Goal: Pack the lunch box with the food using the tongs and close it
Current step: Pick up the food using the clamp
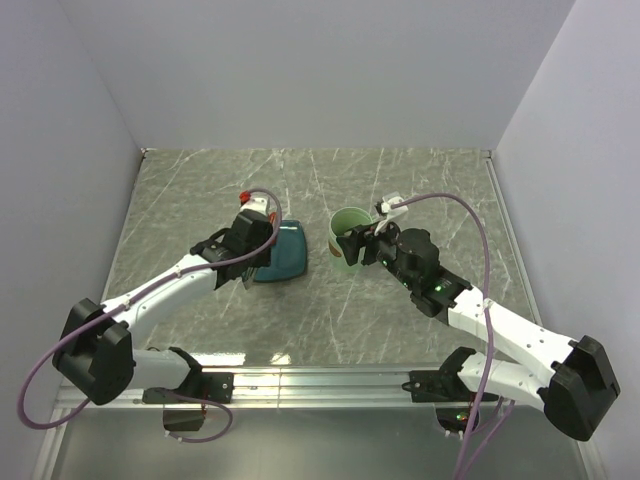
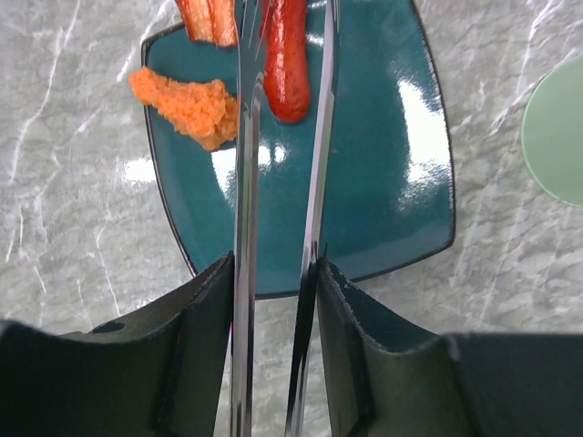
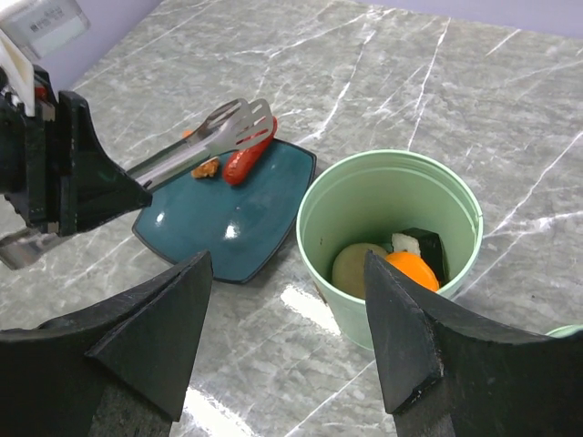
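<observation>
The lunch box, a mint-green cup, stands upright and open at the right of the plate. Inside it lie a beige ball, an orange piece and a white-and-black piece. My left gripper is shut on the metal tongs. The tongs' ends reach over the teal plate on either side of a red sausage. An orange crumbly piece lies beside the sausage. My right gripper is open just short of the cup, with its right finger in front of the cup's wall.
The green lid lies flat on the marble table, right of the plate. Another orange piece sits at the plate's far edge. In the top view the plate and the lunch box stand mid-table between the arms, with white walls around.
</observation>
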{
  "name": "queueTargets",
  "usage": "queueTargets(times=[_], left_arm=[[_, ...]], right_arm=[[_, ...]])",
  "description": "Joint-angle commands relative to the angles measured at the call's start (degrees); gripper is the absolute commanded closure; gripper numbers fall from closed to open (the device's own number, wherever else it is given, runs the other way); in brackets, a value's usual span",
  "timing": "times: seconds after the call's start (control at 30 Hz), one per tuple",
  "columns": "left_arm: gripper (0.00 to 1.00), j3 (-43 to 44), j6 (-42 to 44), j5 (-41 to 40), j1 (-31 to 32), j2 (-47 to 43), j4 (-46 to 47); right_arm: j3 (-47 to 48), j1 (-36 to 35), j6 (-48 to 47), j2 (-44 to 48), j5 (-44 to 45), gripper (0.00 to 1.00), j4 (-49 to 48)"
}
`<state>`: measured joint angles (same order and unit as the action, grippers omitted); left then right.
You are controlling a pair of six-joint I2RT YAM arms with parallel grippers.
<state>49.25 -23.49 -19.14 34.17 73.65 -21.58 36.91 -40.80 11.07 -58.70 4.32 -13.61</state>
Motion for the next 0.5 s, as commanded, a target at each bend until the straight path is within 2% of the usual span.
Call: queueTargets(times=[0.0,0.47], left_arm=[[0.54,3.5,-0.7,-2.9,1.1,-0.4,1.0],[0.52,4.0,-1.5,-8.0,2.1,0.3,-0.2]], right_arm=[[-0.6,0.6,0.4,1.2,1.0,0.26,-1.0],[-1.1,1.0,0.6,0.8,0.3,0.26,-1.3]])
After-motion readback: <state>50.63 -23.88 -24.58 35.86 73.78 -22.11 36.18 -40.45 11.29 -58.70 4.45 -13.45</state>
